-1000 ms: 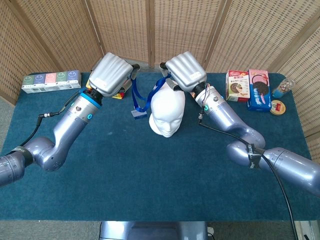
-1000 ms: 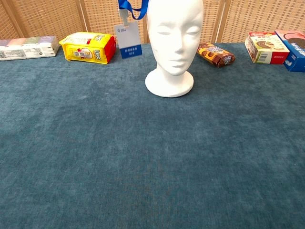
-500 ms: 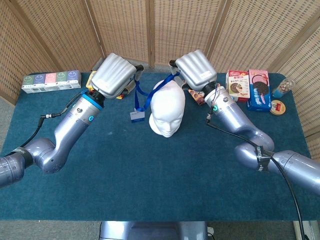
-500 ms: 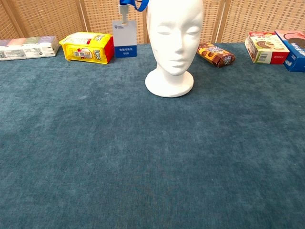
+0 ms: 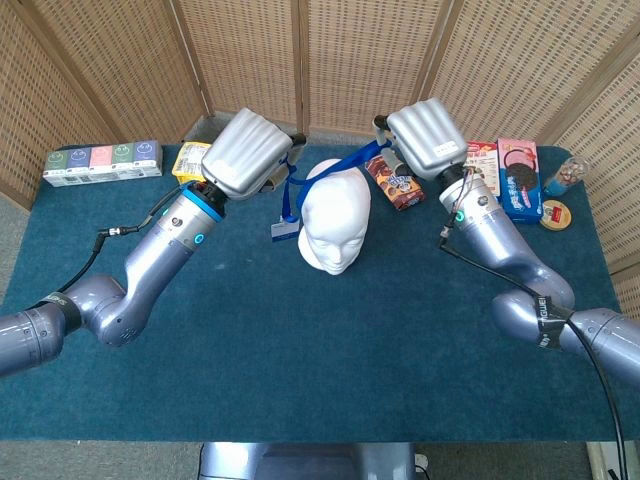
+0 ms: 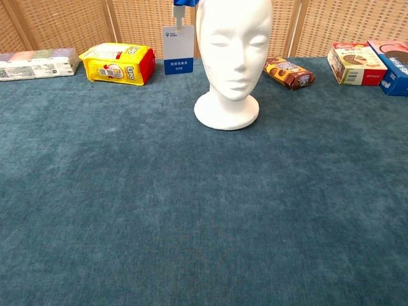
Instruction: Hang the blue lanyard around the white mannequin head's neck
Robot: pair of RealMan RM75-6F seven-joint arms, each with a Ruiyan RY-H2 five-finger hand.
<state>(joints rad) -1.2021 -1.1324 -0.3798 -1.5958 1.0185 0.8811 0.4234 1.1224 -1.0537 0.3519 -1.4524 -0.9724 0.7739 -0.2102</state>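
Mannequin head (image 5: 335, 222), white, stands upright on its round base near the middle of the blue tabletop (image 5: 300, 340), face toward the robot. Blue lanyard (image 5: 335, 171) is stretched in the air above and behind the crown of the mannequin head, one end at the left robot hand (image 5: 247, 152), the other at the right robot hand (image 5: 427, 138). Both robot hands are seen from the back, raised above the tabletop on either side of the mannequin head; each holds the strap, though the fingers themselves are hidden. Badge card (image 6: 178, 50), white with a blue lower band, hangs from the lanyard just beside the mannequin head on the left robot hand's side, clear of the tabletop. The strap is not around the neck. Yellow snack pack (image 6: 116, 63) and brown biscuit pack (image 6: 288, 71) lie behind, well apart from each other.
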